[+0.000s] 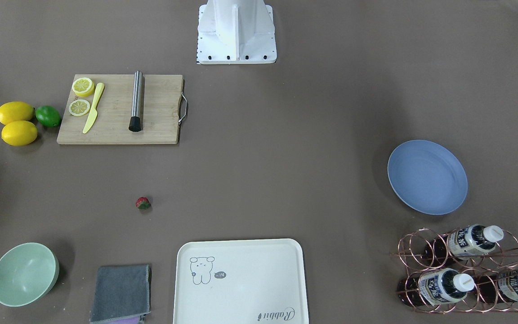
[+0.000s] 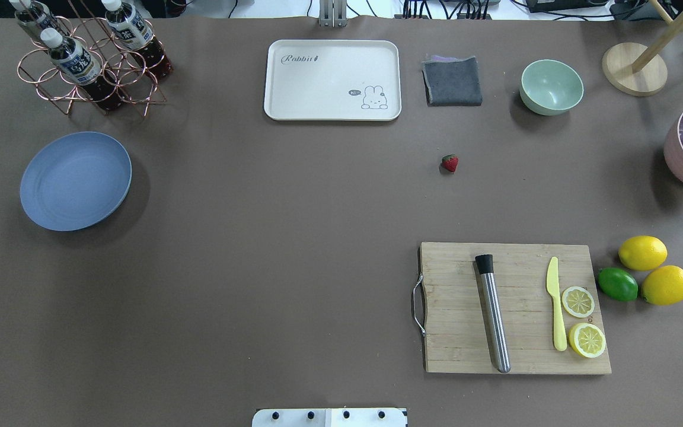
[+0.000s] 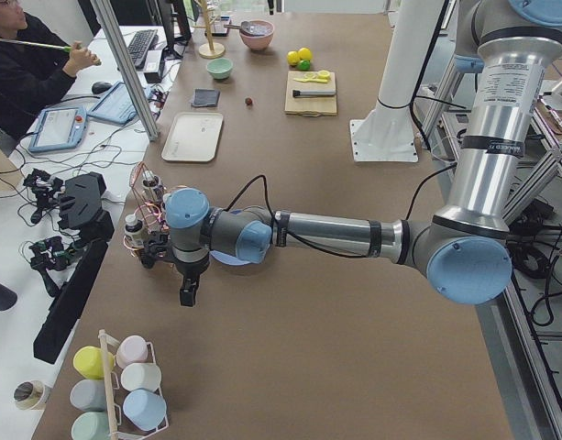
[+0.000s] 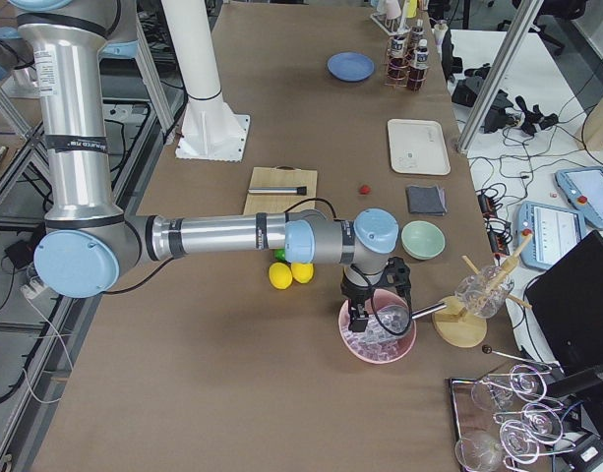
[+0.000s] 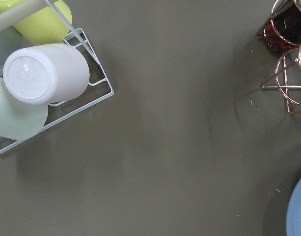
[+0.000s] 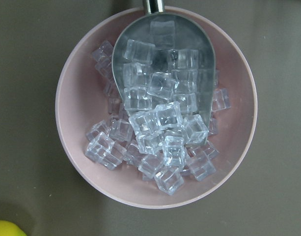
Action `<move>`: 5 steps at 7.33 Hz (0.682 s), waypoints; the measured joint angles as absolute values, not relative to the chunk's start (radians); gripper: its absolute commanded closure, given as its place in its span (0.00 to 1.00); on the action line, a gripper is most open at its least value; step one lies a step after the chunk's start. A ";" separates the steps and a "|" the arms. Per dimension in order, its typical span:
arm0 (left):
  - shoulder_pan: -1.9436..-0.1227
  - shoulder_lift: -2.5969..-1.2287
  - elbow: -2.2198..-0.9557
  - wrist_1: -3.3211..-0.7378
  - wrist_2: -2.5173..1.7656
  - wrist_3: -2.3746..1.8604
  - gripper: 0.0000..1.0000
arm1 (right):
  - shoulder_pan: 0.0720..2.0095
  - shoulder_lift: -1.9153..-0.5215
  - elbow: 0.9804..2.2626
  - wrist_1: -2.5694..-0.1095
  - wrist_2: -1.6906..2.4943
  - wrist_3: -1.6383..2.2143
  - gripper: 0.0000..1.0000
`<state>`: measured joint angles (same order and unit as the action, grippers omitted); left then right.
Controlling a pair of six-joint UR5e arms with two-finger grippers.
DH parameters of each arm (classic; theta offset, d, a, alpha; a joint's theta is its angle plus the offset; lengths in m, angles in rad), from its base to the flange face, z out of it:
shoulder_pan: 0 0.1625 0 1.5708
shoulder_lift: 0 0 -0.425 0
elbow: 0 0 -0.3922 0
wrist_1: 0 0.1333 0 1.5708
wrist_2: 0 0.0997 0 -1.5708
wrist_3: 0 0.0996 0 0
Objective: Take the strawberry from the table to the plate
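Note:
The small red strawberry (image 1: 143, 203) (image 2: 449, 163) lies alone on the grey-brown table (image 1: 286, 157), between the cutting board and the cream tray. The blue plate (image 1: 427, 176) (image 2: 74, 180) sits with nothing on it far across the table, beside the bottle rack; its rim (image 5: 300, 211) edges into the left wrist view. My left gripper (image 3: 187, 293) hangs above the table near the plate and bottle rack. My right gripper (image 4: 358, 317) hovers over a pink bowl of ice. Both show only in side views, so I cannot tell whether they are open or shut.
A wooden cutting board (image 2: 513, 308) carries a steel rod, a yellow knife and lemon slices, with lemons (image 2: 642, 252) and a lime beside it. There are also a cream tray (image 2: 332, 80), a grey cloth (image 2: 452, 82), a mint bowl (image 2: 551, 86), a bottle rack (image 2: 89, 59), an ice bowl (image 6: 155, 105), a cup rack (image 5: 42, 73), and a person (image 3: 28, 64) at the desk.

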<state>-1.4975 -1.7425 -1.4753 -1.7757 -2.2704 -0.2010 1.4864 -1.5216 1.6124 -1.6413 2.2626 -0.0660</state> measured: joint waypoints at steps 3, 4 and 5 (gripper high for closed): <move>-1.470 -1.744 -1.476 -1.777 -2.271 -0.201 0.02 | 1.489 -1.525 1.611 -1.641 2.263 -0.066 0.00; -1.468 -1.744 -1.476 -1.776 -2.271 -0.202 0.02 | 1.489 -1.526 1.611 -1.641 2.263 -0.066 0.00; -1.467 -1.744 -1.477 -1.775 -2.270 -0.202 0.02 | 1.489 -1.526 1.611 -1.641 2.263 -0.059 0.00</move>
